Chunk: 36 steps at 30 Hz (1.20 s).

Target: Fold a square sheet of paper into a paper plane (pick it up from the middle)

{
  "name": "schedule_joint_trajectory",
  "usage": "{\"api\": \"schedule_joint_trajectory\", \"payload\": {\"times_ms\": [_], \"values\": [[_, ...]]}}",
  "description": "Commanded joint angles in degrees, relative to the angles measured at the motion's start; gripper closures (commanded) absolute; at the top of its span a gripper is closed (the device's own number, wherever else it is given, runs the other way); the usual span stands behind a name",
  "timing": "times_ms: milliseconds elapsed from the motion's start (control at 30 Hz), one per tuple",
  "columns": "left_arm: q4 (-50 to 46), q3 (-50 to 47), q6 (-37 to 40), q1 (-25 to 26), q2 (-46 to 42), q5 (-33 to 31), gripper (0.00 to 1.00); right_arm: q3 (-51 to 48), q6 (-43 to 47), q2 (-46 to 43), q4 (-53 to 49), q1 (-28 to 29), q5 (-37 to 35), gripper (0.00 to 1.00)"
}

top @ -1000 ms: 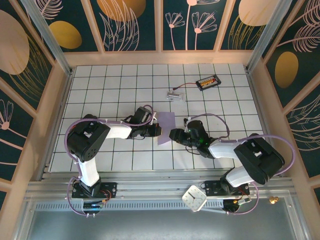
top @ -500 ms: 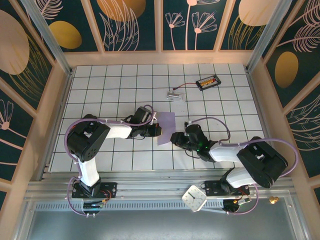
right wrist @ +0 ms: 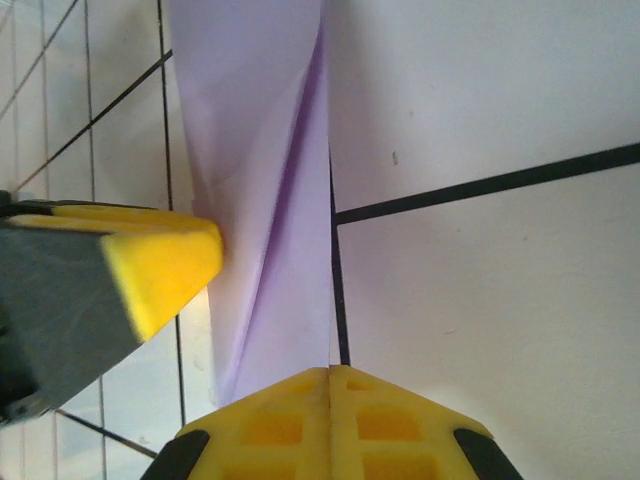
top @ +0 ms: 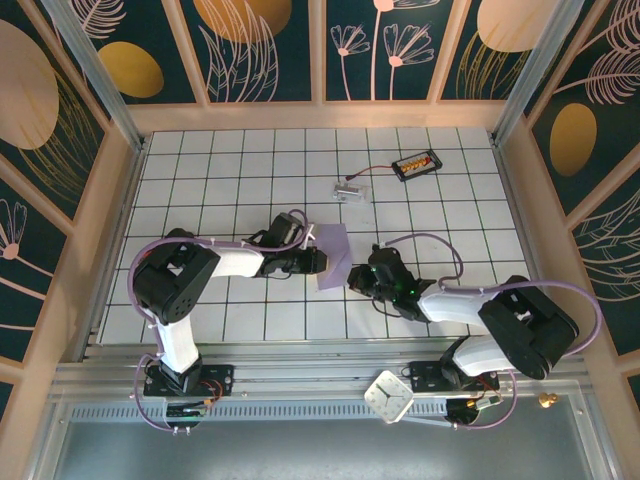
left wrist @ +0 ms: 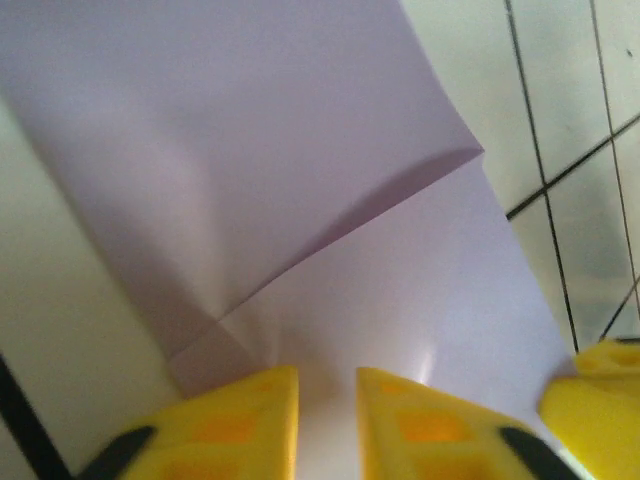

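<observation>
The square sheet of paper (top: 335, 250) is lavender and lies folded over on the white tiles between my two grippers, with a raised crease across it (left wrist: 300, 150). My left gripper (top: 323, 262) is at its left edge, its yellow fingers slightly open (left wrist: 327, 420) with paper showing in the gap. My right gripper (top: 352, 275) is at the sheet's right edge. Its fingers (right wrist: 330, 400) are pressed together, and the edge of the paper (right wrist: 260, 150) runs straight into their seam. One of the left gripper's fingers (right wrist: 160, 270) touches the sheet's other side.
A small clear plastic piece with a wire (top: 348, 189) and a black holder with orange parts (top: 415, 164) lie on the far tiles. A white clock-like square (top: 388, 395) rests on the near rail. Wooden walls (top: 120, 200) border the tiled floor.
My right gripper has moved slightly right and shut on the sheet's edge. My left gripper's jaws have parted. The sheet's right side has shifted slightly.
</observation>
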<state>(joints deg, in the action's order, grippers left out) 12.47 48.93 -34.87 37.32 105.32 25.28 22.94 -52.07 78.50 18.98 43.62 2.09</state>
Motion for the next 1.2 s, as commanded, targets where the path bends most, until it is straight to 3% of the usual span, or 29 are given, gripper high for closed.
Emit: {"api": "schedule_joint_trajectory", "payload": {"times_ms": [0,200,267,400,533,667,800,967,1167], "values": [[3.1,0.7,-4.2,-0.3,-3.6,4.3,0.59,4.1,5.6,-1.9,-9.7,-0.2,-5.0,1.0],[6.3,-0.8,-8.5,-3.5,-14.8,6.0,0.37,12.7,18.6,-7.8,-28.1,-6.4,-7.5,1.0],[4.9,-2.1,-8.3,-5.7,-19.0,4.1,0.32,18.4,24.8,-9.6,-37.2,-7.0,-13.3,1.0],[0.4,-3.9,-6.3,-9.3,-24.9,-1.3,0.28,28.1,33.0,-10.1,-49.1,-4.2,-23.0,1.0],[-1.9,-5.8,-6.1,-12.7,-27.4,-5.0,0.28,34.0,36.1,-5.0,-56.1,2.1,-30.7,1.0],[-2.0,-8.5,-7.3,-14.7,-28.5,-8.9,0.28,34.5,35.5,2.2,-55.4,9.6,-31.6,1.0],[-2.9,-9.9,-7.5,-15.3,-29.0,-10.8,0.28,33.4,34.2,7.9,-49.1,15.5,-27.1,1.0],[-2.9,-10.8,-7.2,-15.3,-28.9,-8.7,0.29,32.6,33.4,13.5,-41.7,20.3,-20.4,1.0],[-0.8,-11.8,-8.5,-15.3,-27.6,-3.2,0.34,30.6,33.1,15.1,-35.9,21.4,-15.5,1.0]]}}
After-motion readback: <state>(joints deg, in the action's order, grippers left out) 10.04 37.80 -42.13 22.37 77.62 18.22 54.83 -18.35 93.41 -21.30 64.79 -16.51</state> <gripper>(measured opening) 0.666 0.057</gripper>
